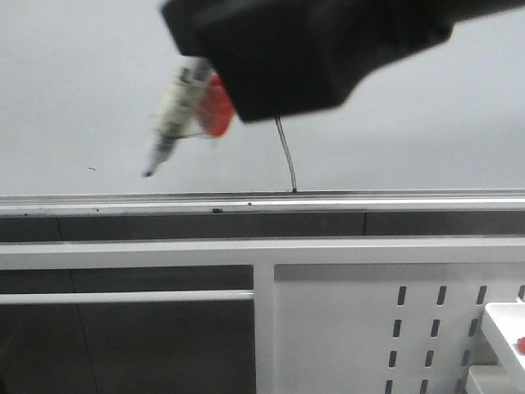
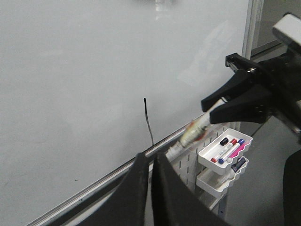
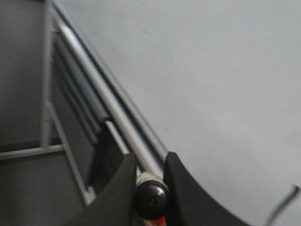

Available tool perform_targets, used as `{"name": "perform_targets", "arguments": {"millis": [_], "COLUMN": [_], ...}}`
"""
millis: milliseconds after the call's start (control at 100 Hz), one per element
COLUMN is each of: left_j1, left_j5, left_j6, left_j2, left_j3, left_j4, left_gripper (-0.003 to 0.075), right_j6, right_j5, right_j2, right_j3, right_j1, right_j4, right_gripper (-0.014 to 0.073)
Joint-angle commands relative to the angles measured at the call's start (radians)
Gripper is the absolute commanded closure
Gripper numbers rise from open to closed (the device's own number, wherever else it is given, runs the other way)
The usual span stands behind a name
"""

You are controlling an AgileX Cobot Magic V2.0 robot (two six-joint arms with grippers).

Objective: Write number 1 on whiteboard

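Note:
The whiteboard (image 1: 82,82) fills the upper front view, with a silver rail (image 1: 164,202) along its bottom edge. The number 1 (image 1: 286,156) is a thin black stroke running down to the rail; in the left wrist view (image 2: 148,120) it has a blob at its top. My right gripper (image 3: 150,162) is shut on a marker (image 1: 174,111) with a pale body and a red part. The marker tip points down-left, off the stroke. In the right wrist view I see the marker's black end (image 3: 151,197). My left gripper (image 2: 149,162) is shut and empty, below the rail.
A white slotted metal panel (image 1: 394,328) hangs below the board on the right. Two white trays (image 2: 225,150) with several markers are fixed to it. A tiny dark speck (image 1: 91,169) marks the board at the left. A white frame bar (image 1: 123,250) runs under the rail.

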Motion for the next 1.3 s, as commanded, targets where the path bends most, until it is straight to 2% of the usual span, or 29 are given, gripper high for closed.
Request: {"name": "perform_targets", "arguments": {"millis": [0,100,180,280,370,640,810,1160,1290], "left_j1": [-0.004,-0.004,-0.004,-0.004,-0.004,-0.004,-0.004,-0.004,-0.004], "left_j5": [-0.094,-0.090,-0.069,-0.007,0.037,0.039,0.047,0.052,0.052], "left_j6": [0.002,0.033,0.184,0.416,0.513,0.559,0.709,0.710,0.710], "left_j2": [0.041,0.126,0.224,0.377,0.490,0.676,0.720,0.740,0.740], "left_j3": [-0.027,-0.052,-0.093,-0.173,-0.235,-0.345,-0.351,-0.351,-0.351], "left_j4": [-0.014,-0.044,-0.143,-0.300,-0.374,-0.394,-0.544,-0.555,-0.555], "left_gripper": [0.0634,0.0525,0.0460,0.0450,0.0450,0.0449,0.0444,0.0450,0.0504], "right_j6": [-0.006,-0.006,-0.006,-0.006,-0.006,-0.006,-0.008,-0.008,-0.008], "right_j5": [0.141,0.224,0.240,0.260,0.279,0.352,0.351,0.352,0.359], "right_j2": [-0.060,-0.067,-0.067,-0.067,-0.067,-0.059,-0.059,-0.059,-0.059], "right_j3": [-0.078,-0.135,-0.174,-0.213,-0.250,-0.282,-0.282,-0.295,-0.295], "right_j1": [0.029,0.031,0.031,0.031,0.031,0.031,0.031,0.031,0.031], "right_j4": [-0.009,0.069,0.113,0.113,0.113,0.113,0.111,0.102,0.102], "right_gripper": [0.0671,0.0671,0.0671,0.0671,0.0671,0.0671,0.0671,0.0671,0.0671]}}
